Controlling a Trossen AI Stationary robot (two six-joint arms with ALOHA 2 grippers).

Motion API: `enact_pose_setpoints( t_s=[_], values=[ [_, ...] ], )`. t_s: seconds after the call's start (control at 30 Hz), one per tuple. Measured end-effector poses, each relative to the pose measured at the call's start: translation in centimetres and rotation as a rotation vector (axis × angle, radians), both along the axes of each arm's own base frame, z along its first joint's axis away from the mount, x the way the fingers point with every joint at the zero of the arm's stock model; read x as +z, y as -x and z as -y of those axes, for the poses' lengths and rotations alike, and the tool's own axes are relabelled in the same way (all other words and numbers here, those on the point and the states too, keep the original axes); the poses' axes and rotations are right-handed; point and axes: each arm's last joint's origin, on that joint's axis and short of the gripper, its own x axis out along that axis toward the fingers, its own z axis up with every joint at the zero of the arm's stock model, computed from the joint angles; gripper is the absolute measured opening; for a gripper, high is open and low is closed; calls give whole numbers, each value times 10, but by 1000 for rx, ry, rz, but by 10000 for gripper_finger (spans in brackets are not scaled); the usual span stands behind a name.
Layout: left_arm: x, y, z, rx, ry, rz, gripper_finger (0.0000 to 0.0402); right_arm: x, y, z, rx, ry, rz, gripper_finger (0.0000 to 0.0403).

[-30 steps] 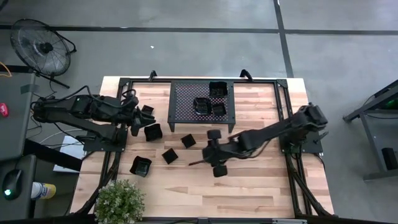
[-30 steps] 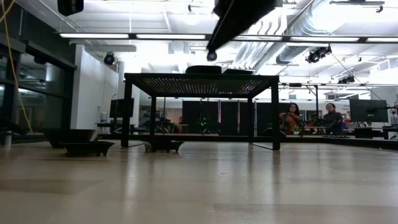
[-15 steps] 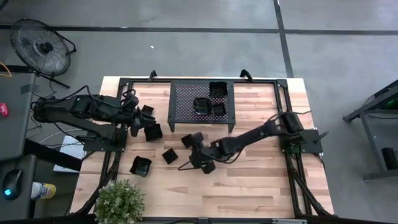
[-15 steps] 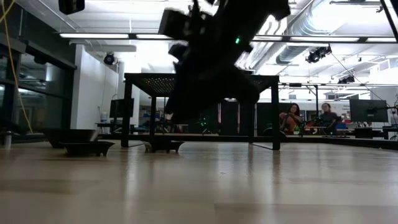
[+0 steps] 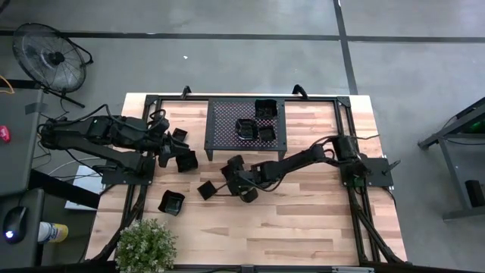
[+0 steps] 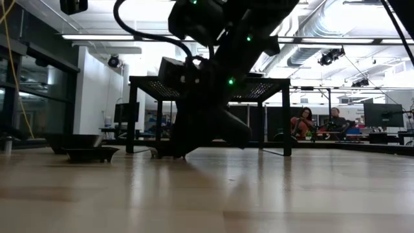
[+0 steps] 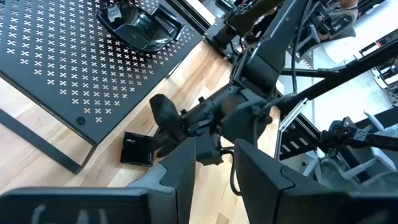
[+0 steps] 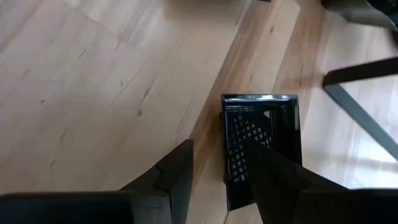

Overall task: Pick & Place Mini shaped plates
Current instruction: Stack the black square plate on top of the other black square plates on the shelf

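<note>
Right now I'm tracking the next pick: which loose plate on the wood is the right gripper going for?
The square plate just below the rack's left front leg; the right gripper straddles its edge.

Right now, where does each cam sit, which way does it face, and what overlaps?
High: overhead, straight down; table, perforated rack, both arms.
Low: tabletop height, level across toward the room; right arm fills the centre.
Left wrist: past its own fingers toward the right arm and rack.
Right wrist: down past its own fingers at a square mini plate.
Shared: the rack shows in high, low and left wrist.
</note>
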Motion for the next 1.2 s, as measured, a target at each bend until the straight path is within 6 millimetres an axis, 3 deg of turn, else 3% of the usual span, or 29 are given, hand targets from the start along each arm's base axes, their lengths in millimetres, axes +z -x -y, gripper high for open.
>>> enact_pose_setpoints(
  t_s=[0.53,0.93,1.2],
  values=[
    [0,0,0,-3,4,0,108,-1,-2,6,8,37,5,135],
    [0,0,0,-7,22,-1,108,-2,-3,16,-40,-48,3,59],
    [0,0,1,-9,23,-1,108,-2,-3,15,-22,-74,-1,30]
  ],
)
